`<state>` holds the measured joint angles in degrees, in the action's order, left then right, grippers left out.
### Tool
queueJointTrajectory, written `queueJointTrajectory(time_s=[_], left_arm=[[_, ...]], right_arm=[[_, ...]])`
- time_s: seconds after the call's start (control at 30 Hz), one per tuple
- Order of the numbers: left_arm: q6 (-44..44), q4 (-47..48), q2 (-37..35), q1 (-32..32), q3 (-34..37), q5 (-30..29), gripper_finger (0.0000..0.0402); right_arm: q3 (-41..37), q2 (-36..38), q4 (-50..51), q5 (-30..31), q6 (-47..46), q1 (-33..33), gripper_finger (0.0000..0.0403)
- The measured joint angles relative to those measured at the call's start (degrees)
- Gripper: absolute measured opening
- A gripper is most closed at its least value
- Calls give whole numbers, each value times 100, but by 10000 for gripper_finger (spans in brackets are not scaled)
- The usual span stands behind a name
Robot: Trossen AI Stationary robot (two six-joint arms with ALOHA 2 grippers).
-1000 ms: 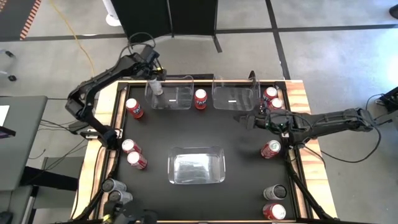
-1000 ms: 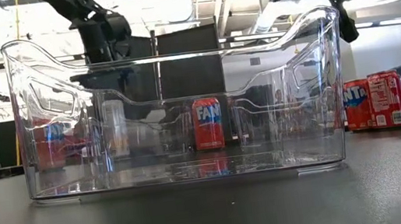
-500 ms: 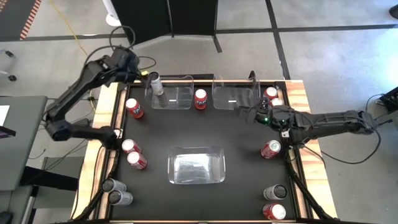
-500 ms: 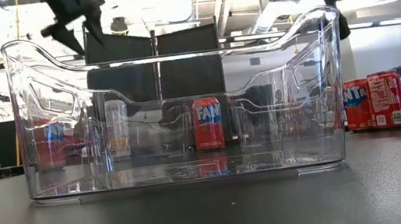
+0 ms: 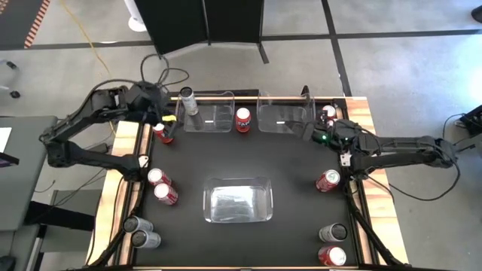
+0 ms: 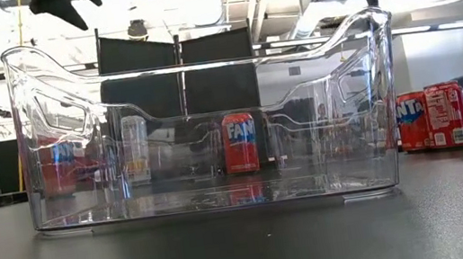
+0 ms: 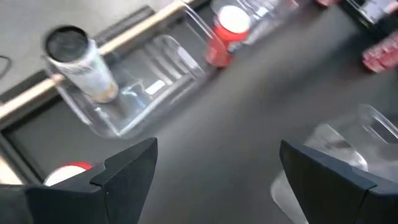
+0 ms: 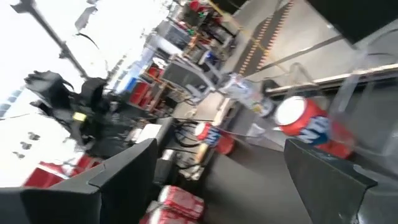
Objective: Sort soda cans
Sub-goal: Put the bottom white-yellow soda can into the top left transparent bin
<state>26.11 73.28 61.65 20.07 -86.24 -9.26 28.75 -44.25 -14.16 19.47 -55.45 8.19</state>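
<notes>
A silver-grey can [image 5: 188,100] stands upright inside the far-left clear bin [image 5: 215,120]; the left wrist view shows the silver-grey can [image 7: 78,59] too. My left gripper [image 5: 166,120] [image 7: 219,146] is open and hovers over the red can [image 5: 164,132] near the table's left edge. My right gripper [image 5: 310,135] [image 8: 219,146] is open beside the far-right bin [image 5: 285,114], close to two red cans [image 5: 329,114] in the far-right corner. One red can [image 5: 242,119] stands between the two far bins.
An empty clear bin [image 5: 238,201] sits in the table's middle, near side. Two red cans [image 5: 160,185] stand at the left edge and two silver ones [image 5: 141,232] at the near-left corner. On the right are an upright red can [image 5: 327,181], a silver can [image 5: 333,233] and a red can [image 5: 331,256].
My left gripper has risen from the silver can in the far-left bin, swung out toward the left edge, then come toward the near side over the red can there. The silver can stays standing in the bin. My right gripper has shifted slightly toward the far side.
</notes>
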Motion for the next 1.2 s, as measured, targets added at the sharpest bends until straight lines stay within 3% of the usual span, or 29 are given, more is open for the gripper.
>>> queueJointTrajectory(time_s=[0.2, 0.37, 0.57, 0.77, 0.87, 1.03, 1.2], left_arm=[[341, -116, -14, -889, 100, -12, 331], [431, -382, 32, -1483, 105, -184, 331], [294, -1019, 20, -1953, 106, -678, 331], [203, -1108, 22, -2017, 105, -704, 331], [217, -1086, 24, -2110, 105, -704, 331], [608, -434, 24, -2464, 105, -691, 331], [1391, 1037, 36, -3154, 107, 50, 331]], right_arm=[[0, -42, -170, 261, -110, -543, 348], [183, -42, 169, 866, -169, -1156, 317], [1390, -52, 2207, 1963, -344, -1403, 282], [2820, -229, 4810, 2396, -998, -1056, 259], [3246, -362, 5667, 2113, -1253, -816, 244], [3370, -662, 5827, 1104, -1177, -755, 225], [3364, -1075, 5905, 904, -1027, -913, 221]])
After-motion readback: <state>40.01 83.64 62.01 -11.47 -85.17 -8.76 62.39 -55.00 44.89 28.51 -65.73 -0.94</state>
